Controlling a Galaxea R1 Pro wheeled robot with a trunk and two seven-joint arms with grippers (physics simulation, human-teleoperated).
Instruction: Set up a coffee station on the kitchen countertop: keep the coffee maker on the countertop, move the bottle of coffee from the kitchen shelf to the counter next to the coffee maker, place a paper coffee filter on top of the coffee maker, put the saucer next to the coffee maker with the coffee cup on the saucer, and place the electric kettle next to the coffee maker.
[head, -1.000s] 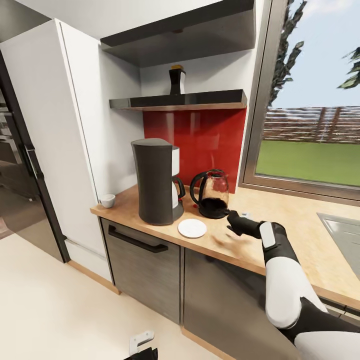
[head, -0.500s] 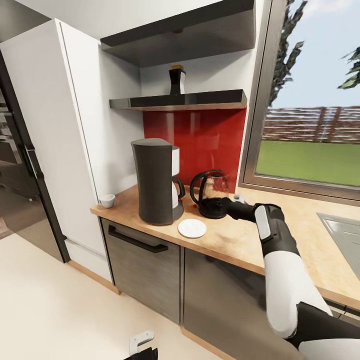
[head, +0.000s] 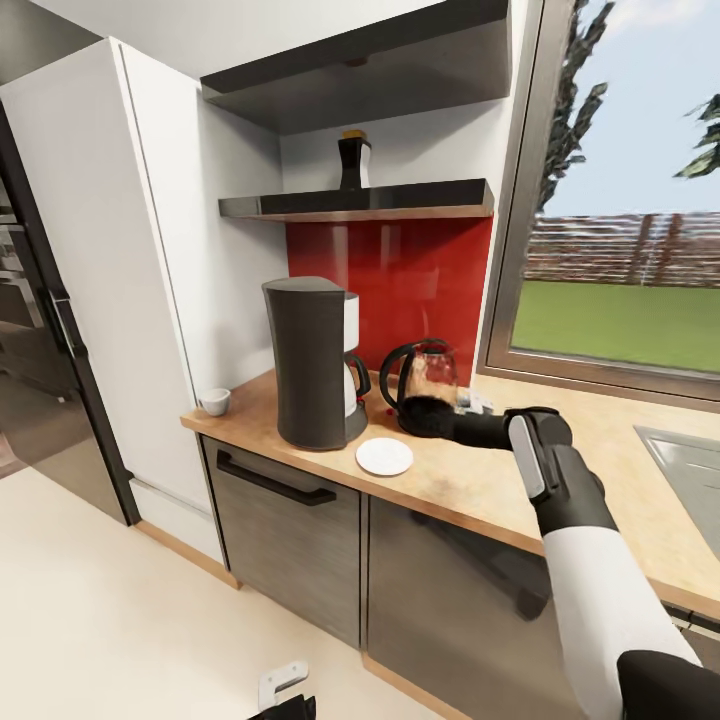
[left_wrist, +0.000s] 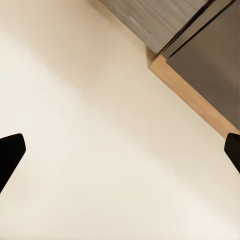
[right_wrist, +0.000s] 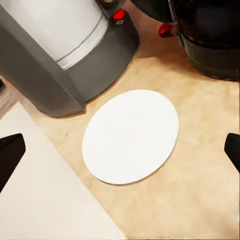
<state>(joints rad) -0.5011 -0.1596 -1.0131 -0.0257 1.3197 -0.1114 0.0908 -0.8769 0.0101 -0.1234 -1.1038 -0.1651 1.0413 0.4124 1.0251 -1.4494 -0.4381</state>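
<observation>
The saucer (right_wrist: 131, 136) is lying flat on the counter (head: 480, 480), just beside the coffee maker (head: 312, 362) at its 4 o'clock, with the kettle (head: 425, 390) close at the saucer's 1 o'clock. I am hovering my right claw (head: 462, 418) beside the kettle, fingers spread wide and holding nothing. My left claw (left_wrist: 120, 155) is hanging open over the floor (left_wrist: 90, 150). The cup (head: 214, 401) is sitting well apart, at the maker's 9 o'clock, and the bottle (head: 352, 160) is standing on the shelf (head: 440, 200). I judge the risk is my forearm brushing the kettle and shoving it into the saucer, or my wide fingers clipping the maker's base while I am reaching across.
</observation>
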